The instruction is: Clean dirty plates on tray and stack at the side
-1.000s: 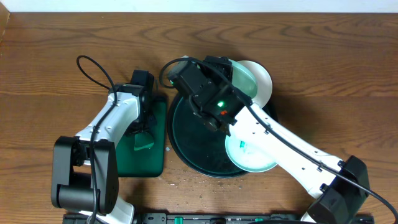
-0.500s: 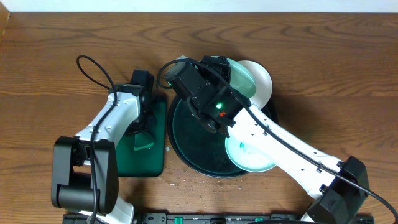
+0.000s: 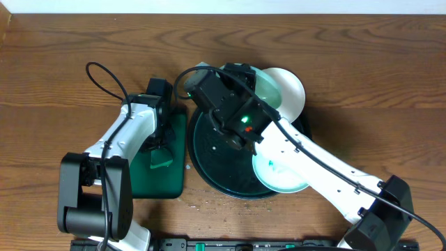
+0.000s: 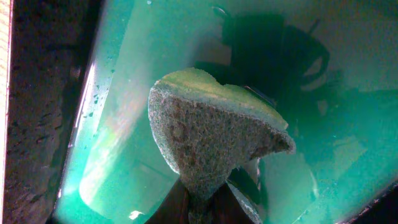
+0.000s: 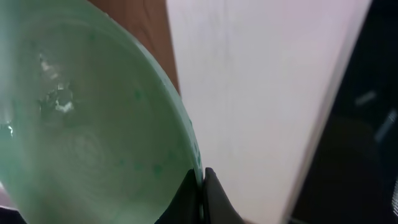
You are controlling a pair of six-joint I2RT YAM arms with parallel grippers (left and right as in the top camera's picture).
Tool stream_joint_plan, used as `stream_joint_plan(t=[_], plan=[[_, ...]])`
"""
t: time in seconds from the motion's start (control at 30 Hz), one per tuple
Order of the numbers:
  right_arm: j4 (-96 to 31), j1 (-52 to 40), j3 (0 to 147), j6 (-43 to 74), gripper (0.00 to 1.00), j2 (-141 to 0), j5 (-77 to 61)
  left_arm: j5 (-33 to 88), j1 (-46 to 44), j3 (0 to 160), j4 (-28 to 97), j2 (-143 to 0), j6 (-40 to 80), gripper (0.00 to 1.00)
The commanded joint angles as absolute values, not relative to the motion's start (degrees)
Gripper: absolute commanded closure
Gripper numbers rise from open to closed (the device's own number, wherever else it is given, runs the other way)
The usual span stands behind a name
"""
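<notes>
The round black-green tray lies mid-table. My right gripper is at its far edge, shut on the rim of a green-smeared plate. In the right wrist view the jaws pinch that plate's rim. A white plate lies just right of it and also shows in the right wrist view. A third smeared plate rests at the tray's near right. My left gripper is shut on a sponge over the rectangular tray.
The small rectangular dark green tray lies left of the round tray, wet and teal in the left wrist view. Bare wooden table surrounds both. A few crumbs or drops lie near the front edge.
My right gripper has edged slightly left with the plate rim in its jaws. The left arm and sponge have not moved.
</notes>
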State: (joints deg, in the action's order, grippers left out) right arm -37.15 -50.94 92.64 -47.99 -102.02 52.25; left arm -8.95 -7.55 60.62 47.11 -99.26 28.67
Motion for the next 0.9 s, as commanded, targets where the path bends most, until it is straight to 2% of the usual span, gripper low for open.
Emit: stream_joint_plan(t=[0.0,0.07,0.2,0.33,0.43,0.57,0.67,0.77,0.87], plan=[[-36.9,-50.9,93.9,-43.9,0.99,-100.4,48.2,-9.5,-7.3,60.0,47.3,-99.4,28.8,0.92],[-37.5,-51.8,93.9,-41.7,0.99,-100.2,51.0,-9.5,-7.3,60.0,47.5,-99.4,28.8,0.92],[-38.3,-51.7,93.9,-40.1,0.99,-100.4,45.5,-9.5,-7.3,60.0,47.2,-99.4,28.8,0.92],[-40.1,-50.1,94.0,-35.1,0.99,-100.4,49.4,-9.5,-7.3,60.0,47.4,-99.4,28.8,0.92],[-41.6,-49.8,94.0,-34.3,0.99,-100.1,42.6,-9.5,-7.3,60.0,47.3,-99.4,28.8,0.92],[-43.2,-48.1,94.0,-30.8,0.99,-100.7,45.6,-9.5,-7.3,60.0,47.4,-99.4,28.8,0.92],[-44.3,-48.0,94.0,-30.3,0.99,-100.1,41.0,-9.5,-7.3,60.0,47.3,-99.4,28.8,0.92],[-45.0,-46.7,94.0,-27.9,0.99,-100.7,44.8,-9.5,-7.3,60.0,47.3,-99.4,28.8,0.92],[-47.1,-48.2,94.1,-26.4,0.99,-100.0,41.6,-9.5,-7.3,60.0,47.5,-99.4,28.8,0.92]])
